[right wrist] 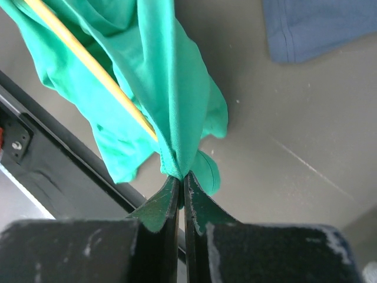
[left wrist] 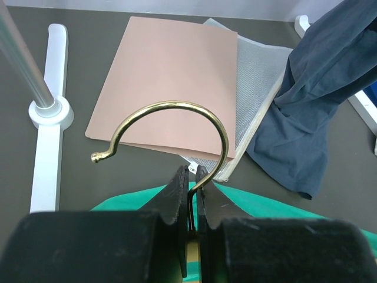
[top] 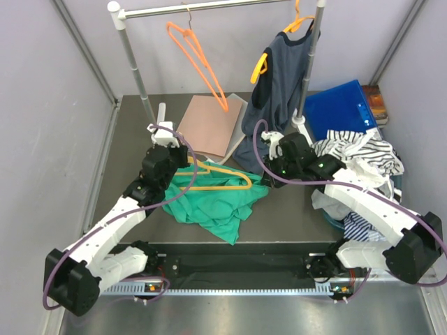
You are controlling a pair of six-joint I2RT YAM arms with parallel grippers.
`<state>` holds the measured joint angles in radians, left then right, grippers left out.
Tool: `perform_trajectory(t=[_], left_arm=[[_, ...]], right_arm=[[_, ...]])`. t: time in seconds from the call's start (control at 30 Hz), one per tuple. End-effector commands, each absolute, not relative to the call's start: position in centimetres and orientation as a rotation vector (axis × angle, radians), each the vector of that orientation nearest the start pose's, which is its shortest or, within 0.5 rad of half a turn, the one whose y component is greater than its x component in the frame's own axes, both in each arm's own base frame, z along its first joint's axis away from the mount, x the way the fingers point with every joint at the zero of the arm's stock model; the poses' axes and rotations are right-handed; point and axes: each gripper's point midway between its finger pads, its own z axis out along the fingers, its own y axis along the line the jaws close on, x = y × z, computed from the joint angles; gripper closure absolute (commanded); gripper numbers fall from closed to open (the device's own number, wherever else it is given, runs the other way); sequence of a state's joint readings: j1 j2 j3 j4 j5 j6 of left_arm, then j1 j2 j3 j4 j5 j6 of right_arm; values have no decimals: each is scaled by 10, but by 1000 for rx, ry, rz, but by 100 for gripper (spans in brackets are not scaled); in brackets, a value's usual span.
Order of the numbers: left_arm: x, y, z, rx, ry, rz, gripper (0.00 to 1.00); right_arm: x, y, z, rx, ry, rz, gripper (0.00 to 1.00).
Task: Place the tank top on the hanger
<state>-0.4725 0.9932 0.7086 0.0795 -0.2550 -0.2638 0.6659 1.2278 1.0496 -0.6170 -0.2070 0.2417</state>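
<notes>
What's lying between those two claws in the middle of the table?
The yellow hanger and the green tank top span the gap, left gripper clamping the first and right gripper the second. The top view shows it.

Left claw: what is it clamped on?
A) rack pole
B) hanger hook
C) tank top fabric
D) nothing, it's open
B: the left wrist view shows the left claw shut on the stem of the brass hook of the hanger. The tank top is pinched by the right claw instead.
</notes>
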Motion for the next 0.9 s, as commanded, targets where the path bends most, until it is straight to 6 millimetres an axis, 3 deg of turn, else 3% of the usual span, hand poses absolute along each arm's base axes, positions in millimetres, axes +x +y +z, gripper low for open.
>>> perform_trajectory(t=[0.0,0.17,0.5,0.87], left_arm=[[338,-137,272,-29,1655,-367,100],[339,-138,265,-24,1672,-360,100],[337,-136,274,-31,1642,-367,100],[342,-139,256,-16,1671,-357,100]], right_arm=[[224,234,193,-644,2320,657,100],[224,237,200,-657,2298,675,100],[219,235,187,-678,2340,660,100],[216,247,208,-695,2291,724,100]])
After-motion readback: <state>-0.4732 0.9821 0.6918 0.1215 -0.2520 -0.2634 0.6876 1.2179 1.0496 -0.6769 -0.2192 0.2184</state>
